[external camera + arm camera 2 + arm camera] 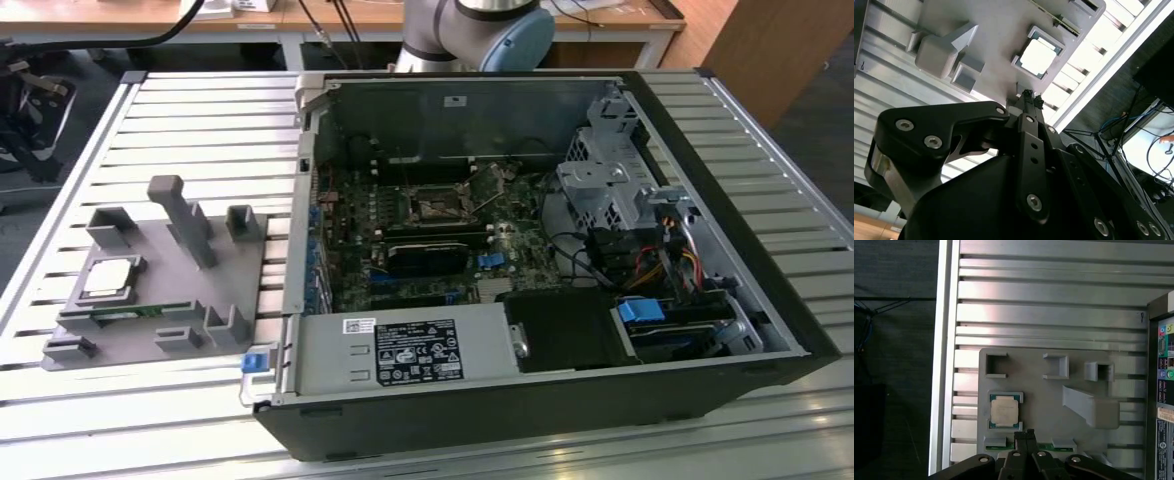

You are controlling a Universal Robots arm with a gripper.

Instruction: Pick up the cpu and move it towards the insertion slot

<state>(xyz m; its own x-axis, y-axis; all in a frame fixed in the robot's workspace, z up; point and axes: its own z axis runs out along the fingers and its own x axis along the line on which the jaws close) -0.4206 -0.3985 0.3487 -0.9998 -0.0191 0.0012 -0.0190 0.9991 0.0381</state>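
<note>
First wrist view: closed hand [1024, 434] near cpu [1005, 411] in fixture [1044, 395].

The cpu [1004, 411] shows a pale, satin metal face; the fixture [1044, 400] is matt grey plastic; the surface [1054, 315] is ribbed bright metal; the jaws are matt black.

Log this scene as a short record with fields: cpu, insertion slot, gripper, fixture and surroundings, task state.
cpu: lies flat in a recess of the grey fixture, not held
insertion slot: on the motherboard inside the open computer case, to the exterior view's right of the fixture
gripper: shut, holding nothing, over the fixture's edge near the cpu, apart from it
memory stick: green, in the fixture beside the cpu
table: slatted metal, bears fixture and case
task state: cpu not yet picked up
</note>
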